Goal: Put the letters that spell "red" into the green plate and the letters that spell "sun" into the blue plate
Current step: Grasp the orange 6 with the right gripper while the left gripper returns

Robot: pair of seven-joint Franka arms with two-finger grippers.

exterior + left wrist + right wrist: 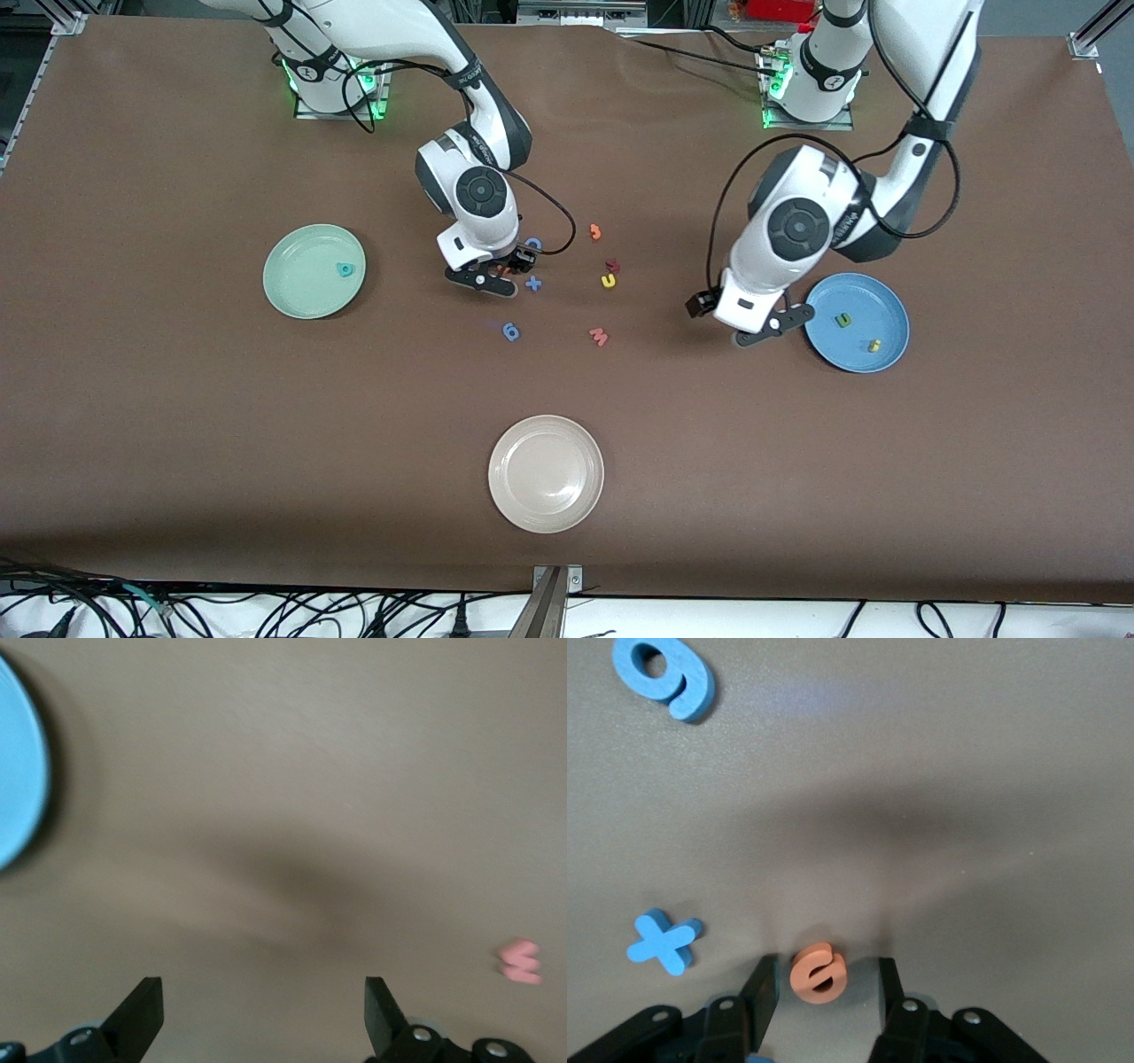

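The orange "e" (818, 973) lies flat on the table between the fingers of my right gripper (826, 964), which is open, with a gap on each side of the letter. In the front view the right gripper (483, 279) is low over the middle of the table. One teal letter (344, 269) lies in the green plate (301, 292). The blue plate (877, 306) holds a green letter (843, 319) and a yellow letter (873, 346). A yellow "u" (609, 281) lies on the table. My left gripper (760, 335) is open and empty over bare table beside the blue plate (18, 771).
Around the right gripper lie a blue cross (532, 283), a blue "9" shape (511, 331) and a partly hidden blue "D" (533, 243). An orange "3" (595, 232), a dark red piece (612, 264) and a red "W" (599, 336) lie mid-table. A cream plate (546, 514) sits nearest the front camera.
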